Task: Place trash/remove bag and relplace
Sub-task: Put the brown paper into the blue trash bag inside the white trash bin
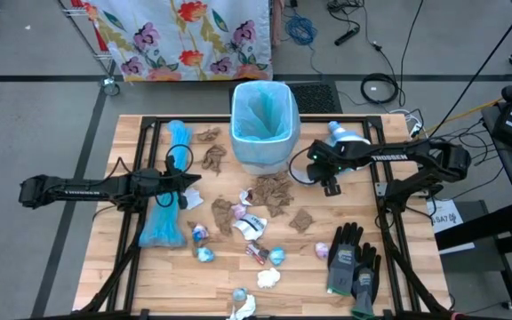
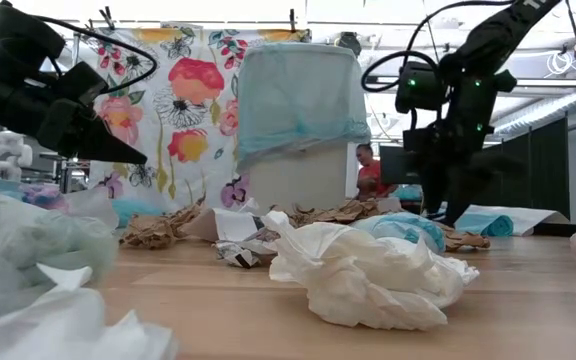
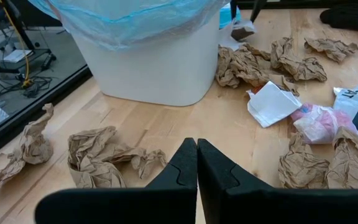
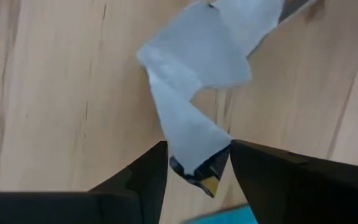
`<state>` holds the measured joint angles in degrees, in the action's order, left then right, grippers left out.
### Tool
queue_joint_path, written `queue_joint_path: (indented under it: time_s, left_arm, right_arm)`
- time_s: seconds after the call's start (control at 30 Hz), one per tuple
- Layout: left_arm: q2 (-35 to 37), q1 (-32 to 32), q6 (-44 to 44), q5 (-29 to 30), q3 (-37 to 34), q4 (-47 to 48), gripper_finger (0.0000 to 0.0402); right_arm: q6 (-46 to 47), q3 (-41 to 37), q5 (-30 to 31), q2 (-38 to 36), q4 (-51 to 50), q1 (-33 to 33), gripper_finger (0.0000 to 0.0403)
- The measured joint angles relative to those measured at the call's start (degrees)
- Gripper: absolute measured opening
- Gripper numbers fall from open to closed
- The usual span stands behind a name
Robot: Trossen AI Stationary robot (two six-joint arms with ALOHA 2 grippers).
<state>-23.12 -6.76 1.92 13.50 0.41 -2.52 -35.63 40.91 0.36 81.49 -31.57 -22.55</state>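
A white bin (image 1: pixel 262 133) lined with a blue bag stands at the table's far middle. Trash lies in front of it: brown paper wads (image 1: pixel 272 191), small wrappers (image 1: pixel 252 224) and white tissue (image 2: pixel 368 275). My right gripper (image 1: pixel 330 185) is just right of the bin, pointing down, closing on a pale wrapper scrap (image 4: pixel 197 68). My left gripper (image 1: pixel 194 188) is shut and empty above the table left of the trash; in its own view (image 3: pixel 196 146) it is over brown wads (image 3: pixel 98 158). My right gripper has the wrapper scrap's dark, yellow-marked end (image 4: pixel 194 167) between its two open fingers, from above, pointing down. The pale rest of the scrap lies on the table beyond the fingers.
A pair of grey-black gloves (image 1: pixel 354 262) lies at the near right. A long blue packet (image 1: pixel 167 209) lies under my left arm. A blue roll (image 1: pixel 343 133) lies behind my right gripper. A flowered cloth (image 1: pixel 185 36) hangs beyond the far edge.
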Motion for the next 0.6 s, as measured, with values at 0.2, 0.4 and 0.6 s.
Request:
queue_joint_path:
  time_s: [0.2, 0.4, 0.6]
  left_arm:
    - [0.0, 0.0, 0.0, 0.0, 0.0, 0.0, 0.0002]
    - [0.0, 0.0, 0.0, 0.0, 0.0, 0.0, 0.0002]
    - [0.0, 0.0, 0.0, 0.0, 0.0, 0.0, 0.0002]
  right_arm:
    - [-2.9, -0.4, -0.8, 1.8, 3.4, 0.0, 0.015]
    - [-2.7, -0.3, -3.5, 5.8, 4.4, 0.8, 0.0086]
    - [2.0, -0.3, -3.4, 5.9, 5.7, 1.7, 0.0008]
